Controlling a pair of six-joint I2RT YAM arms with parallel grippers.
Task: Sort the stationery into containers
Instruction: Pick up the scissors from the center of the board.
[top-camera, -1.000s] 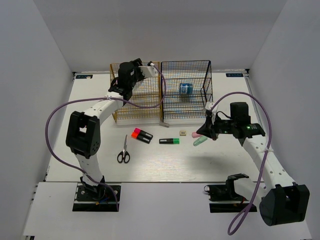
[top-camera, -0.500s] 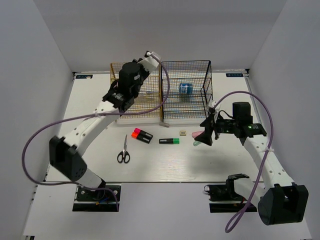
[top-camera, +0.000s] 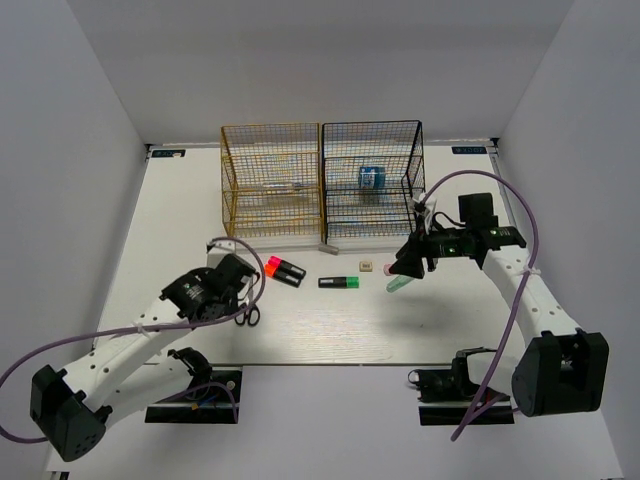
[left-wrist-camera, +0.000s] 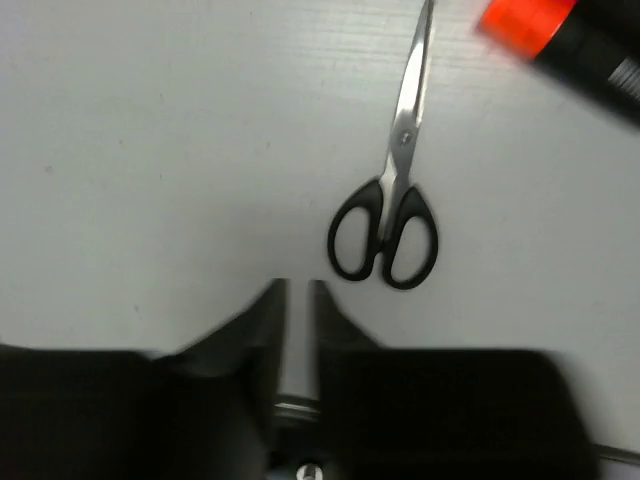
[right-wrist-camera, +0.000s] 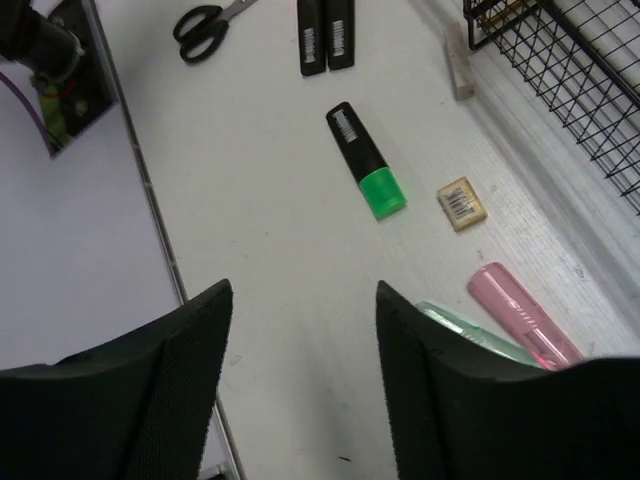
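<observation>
Black-handled scissors (left-wrist-camera: 385, 232) lie flat on the table, blades pointing away, just ahead and right of my left gripper (left-wrist-camera: 297, 290). Its jaws stand a narrow slit apart with nothing between them. My right gripper (right-wrist-camera: 305, 290) is open and empty above the table, its right finger beside a mint oblong piece (right-wrist-camera: 470, 335) and a pink one (right-wrist-camera: 525, 315). A green-ended marker (right-wrist-camera: 365, 160), a beige cube (right-wrist-camera: 462, 203) and the red- and pink-ended markers (top-camera: 284, 270) lie in between. The blue roll (top-camera: 372, 177) sits in the black rack (top-camera: 410, 150).
The yellow-orange rack (top-camera: 232, 190) stands left of the black one at the back and holds a thin pen-like item (top-camera: 280, 187). A small grey piece (right-wrist-camera: 460, 60) lies in front of the racks. The right arm's cable (top-camera: 515, 205) loops to the right of the black rack.
My left arm swung down from the yellow-orange rack to the near table beside the scissors. My right gripper, pinched together before, now stands open at about the same spot.
</observation>
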